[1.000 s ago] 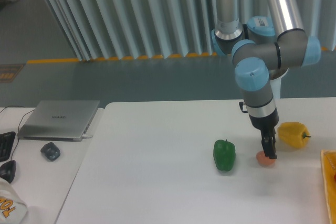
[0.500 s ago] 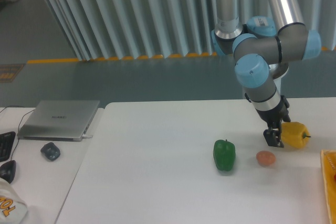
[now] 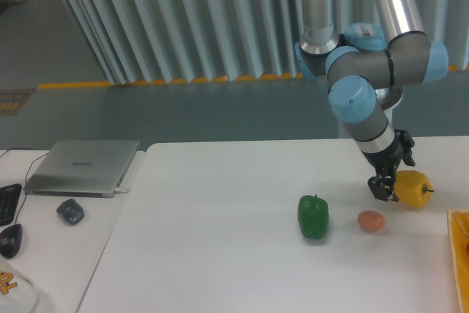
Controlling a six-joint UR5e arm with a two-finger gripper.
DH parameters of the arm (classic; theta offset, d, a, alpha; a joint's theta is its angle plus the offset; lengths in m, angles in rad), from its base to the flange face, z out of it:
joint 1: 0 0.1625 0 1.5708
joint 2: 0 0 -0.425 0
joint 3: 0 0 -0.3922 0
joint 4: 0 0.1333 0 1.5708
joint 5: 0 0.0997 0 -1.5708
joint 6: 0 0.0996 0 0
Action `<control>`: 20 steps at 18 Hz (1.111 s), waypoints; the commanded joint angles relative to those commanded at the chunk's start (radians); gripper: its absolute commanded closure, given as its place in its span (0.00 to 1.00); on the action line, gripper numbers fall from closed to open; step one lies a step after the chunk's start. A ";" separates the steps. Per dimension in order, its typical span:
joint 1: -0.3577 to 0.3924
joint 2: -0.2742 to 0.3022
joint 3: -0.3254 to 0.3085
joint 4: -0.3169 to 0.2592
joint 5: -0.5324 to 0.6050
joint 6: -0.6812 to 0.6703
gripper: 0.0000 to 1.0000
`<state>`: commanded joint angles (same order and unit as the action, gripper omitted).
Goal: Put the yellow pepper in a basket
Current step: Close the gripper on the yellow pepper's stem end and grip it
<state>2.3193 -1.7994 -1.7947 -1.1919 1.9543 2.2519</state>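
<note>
Tool (image 3: 384,190) shifted off the orange-pink egg (image 3: 371,221), now held high near yellow pepper (image 3: 412,188), opening unclear, holding nothing visible

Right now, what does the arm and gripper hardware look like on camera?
The UR5e arm has silver-grey cylindrical links and light blue caps on the joints. A silver band rings the wrist just above the tool. The gripper is small, black and two-fingered, and looks dark and blocky at this resolution. No markings or loose cables are legible from this view.
</note>
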 joint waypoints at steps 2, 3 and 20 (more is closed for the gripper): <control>0.000 0.005 -0.011 0.000 0.005 0.012 0.00; 0.000 0.008 -0.026 0.003 0.021 0.015 0.00; 0.009 -0.026 -0.041 0.080 0.098 0.011 0.00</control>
<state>2.3286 -1.8254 -1.8361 -1.1121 2.0524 2.2626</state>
